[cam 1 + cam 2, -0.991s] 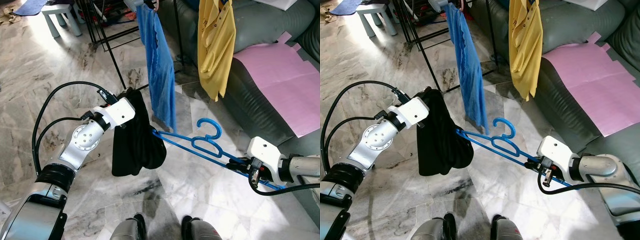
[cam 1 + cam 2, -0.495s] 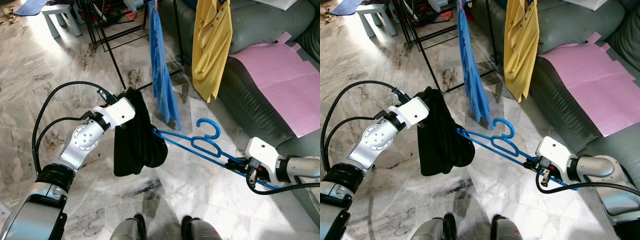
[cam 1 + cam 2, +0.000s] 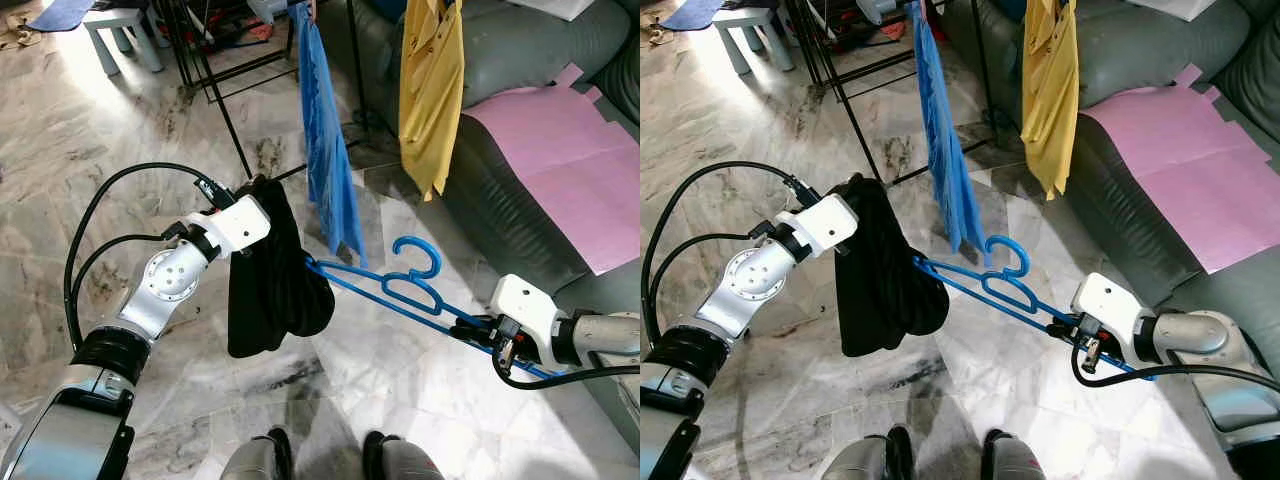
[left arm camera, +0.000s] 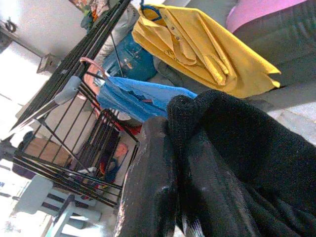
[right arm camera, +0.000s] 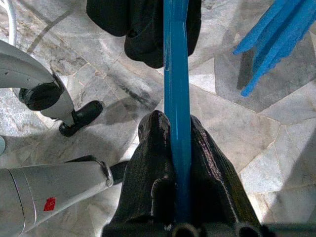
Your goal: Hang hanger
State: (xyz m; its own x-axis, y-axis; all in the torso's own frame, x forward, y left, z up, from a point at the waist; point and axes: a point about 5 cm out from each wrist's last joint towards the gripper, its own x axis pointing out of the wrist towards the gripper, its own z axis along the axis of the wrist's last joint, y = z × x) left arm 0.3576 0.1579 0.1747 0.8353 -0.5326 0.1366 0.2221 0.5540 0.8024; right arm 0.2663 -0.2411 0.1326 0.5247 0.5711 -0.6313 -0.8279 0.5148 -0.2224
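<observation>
Low on the robot's right, the right claw (image 3: pixel 470 327) is clenched on the shoulder bar of the blue hanger (image 3: pixel 385 287), which stretches across above the marble floor (image 3: pixel 90 150) with its hook up. Opposite, the left claw (image 3: pixel 262 196) grips the black garment (image 3: pixel 270 275) draped at the hanger's far end. Beyond hang a blue shirt (image 3: pixel 325 150) and a yellow shirt (image 3: pixel 430 85) beside the grey sofa (image 3: pixel 520 50).

Left hand (image 3: pixel 262 205) raised at mid-left, buried in a black garment (image 3: pixel 272 275) that hangs from it. Right hand (image 3: pixel 468 327) at lower right clamps one end of the blue hanger (image 3: pixel 395 285); far end reaches the black garment. Behind: blue shirt (image 3: pixel 326 150) and yellow shirt (image 3: pixel 430 85) hanging, grey sofa (image 3: pixel 540 60), marble floor (image 3: pixel 100 130).
</observation>
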